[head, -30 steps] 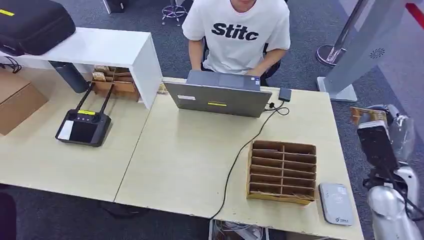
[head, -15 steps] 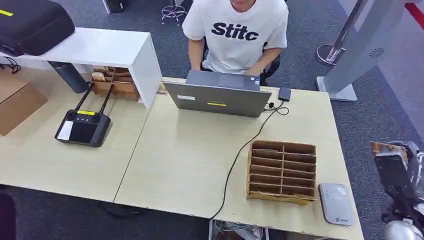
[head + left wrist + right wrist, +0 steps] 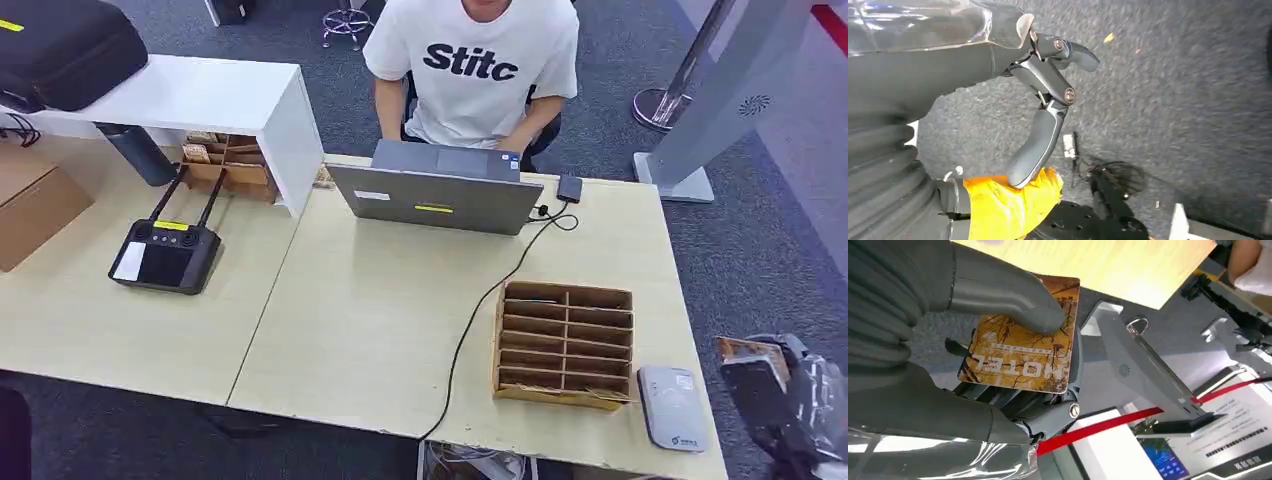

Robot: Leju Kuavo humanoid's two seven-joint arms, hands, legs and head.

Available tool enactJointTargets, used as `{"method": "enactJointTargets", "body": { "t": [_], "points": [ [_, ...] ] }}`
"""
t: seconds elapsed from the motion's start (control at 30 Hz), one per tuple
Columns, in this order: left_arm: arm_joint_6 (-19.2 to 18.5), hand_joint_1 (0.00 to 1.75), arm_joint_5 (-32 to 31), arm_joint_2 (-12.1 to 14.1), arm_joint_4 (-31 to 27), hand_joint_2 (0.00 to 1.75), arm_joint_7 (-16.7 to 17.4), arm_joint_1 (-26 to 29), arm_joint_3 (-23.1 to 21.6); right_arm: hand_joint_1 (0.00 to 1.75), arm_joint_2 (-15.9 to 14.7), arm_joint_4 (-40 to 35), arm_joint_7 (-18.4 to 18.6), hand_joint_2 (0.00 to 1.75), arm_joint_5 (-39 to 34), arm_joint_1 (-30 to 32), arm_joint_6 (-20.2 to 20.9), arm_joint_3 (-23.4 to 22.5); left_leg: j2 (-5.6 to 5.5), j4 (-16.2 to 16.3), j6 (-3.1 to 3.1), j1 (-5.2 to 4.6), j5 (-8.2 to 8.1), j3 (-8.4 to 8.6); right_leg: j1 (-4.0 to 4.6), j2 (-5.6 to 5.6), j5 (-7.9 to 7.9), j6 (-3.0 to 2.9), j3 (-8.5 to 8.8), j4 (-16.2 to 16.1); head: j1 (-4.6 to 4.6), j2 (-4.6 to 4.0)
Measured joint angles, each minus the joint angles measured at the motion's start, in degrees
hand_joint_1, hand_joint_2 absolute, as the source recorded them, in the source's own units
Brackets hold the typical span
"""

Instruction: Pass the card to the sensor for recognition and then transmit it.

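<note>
A thick grey thumb (image 3: 1013, 300) is pressed on the printed face of a thin, flat, orange-brown rectangular plastic card (image 3: 1020, 347), with the darker fingers (image 3: 1048, 405) behind it, so the card is pinched in the right hand (image 3: 973, 355). In the head view this hand (image 3: 775, 395) is seen off the table's right edge, the card (image 3: 752, 350) at its top, near but apart from the flat grey rounded card sensor (image 3: 672, 405) lying at the near right corner of the pale wooden table (image 3: 380, 310).

The card is judged light, stiff and smooth-faced, so slipping or twisting in a loose pinch is possible. A firm hold across one end is advised, leaving most of the face free to be laid over the sensor.

The left hand (image 3: 1048, 100) is seen hanging over grey carpet, its fingers loosely spread and nothing held.
</note>
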Motion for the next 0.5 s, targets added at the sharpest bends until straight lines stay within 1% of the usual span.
{"method": "enactJointTargets", "body": {
  "t": [0.07, 0.17, 0.33, 0.5],
  "points": [
    [-0.05, 0.00, 0.44, 0.00, -3.61, 1.75, 1.10, 1.49, -0.09, 1.75, 0.81, -1.36, -0.07, 1.75, 0.13, 1.13, 0.59, 0.04, 0.00, 0.00, -0.01, 0.00, -0.01, 0.00, 0.00, -0.01, -0.01, 0.01, 0.00, 0.00, -0.02, 0.00],
    [0.37, 0.00, 1.25, 0.00, -5.93, 1.75, 1.84, 2.34, -0.07, 1.75, 1.40, -2.45, 0.15, 1.75, 0.76, 2.49, 2.25, 0.50, 0.00, -0.01, -0.01, 0.00, -0.02, 0.00, -0.01, -0.01, -0.02, 0.01, 0.02, 0.00, -0.02, 0.00],
    [1.23, 0.00, 0.85, 0.00, -6.13, 1.75, 2.83, 2.25, 0.11, 1.75, 1.49, -2.41, 0.76, 1.75, 0.17, 3.57, 4.44, 2.01, 0.01, -0.01, -0.01, -0.01, -0.01, 0.03, -0.01, -0.01, -0.01, 0.01, 0.06, 0.00, -0.02, 0.00],
    [1.79, 0.00, -1.62, 0.00, -3.09, 1.75, 3.24, 0.19, 1.55, 1.75, 1.42, -1.30, 1.92, 1.75, -0.98, 3.74, 6.69, 4.22, 0.01, -0.01, -0.01, -0.01, -0.01, 0.04, -0.01, -0.01, -0.01, 0.01, 0.08, 0.00, -0.02, 0.00]
  ]
}}
